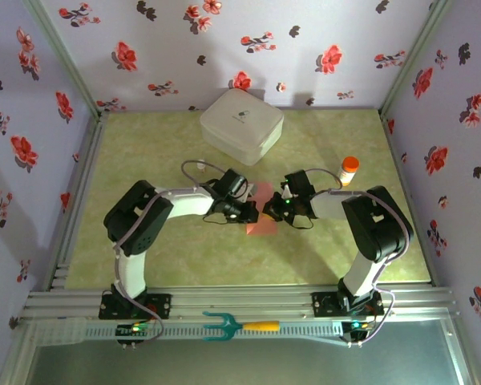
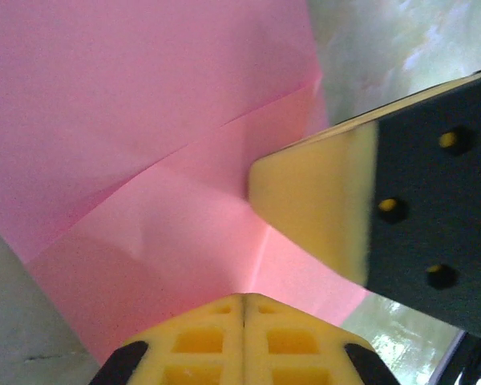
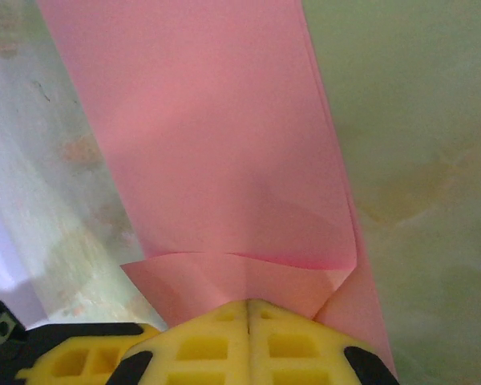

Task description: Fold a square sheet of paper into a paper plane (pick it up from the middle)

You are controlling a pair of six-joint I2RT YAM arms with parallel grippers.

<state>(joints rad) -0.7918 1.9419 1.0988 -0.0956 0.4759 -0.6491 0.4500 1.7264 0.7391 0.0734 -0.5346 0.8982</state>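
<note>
The square sheet of paper, pink-red, lies folded into a narrow strip on the green table between the two arms. In the left wrist view the paper shows several creases and overlapping layers. In the right wrist view the strip runs away from me, with a small flap folded across its near end. My left gripper is shut, its yellow tips down on the paper. My right gripper is shut too, its tips at the flap. The two grippers meet tip to tip over the sheet.
A white rounded box stands at the back centre. An orange-capped bottle is upright just beyond the right forearm. A teal fork with a yellow handle lies on the front rail. Flowered walls enclose the table.
</note>
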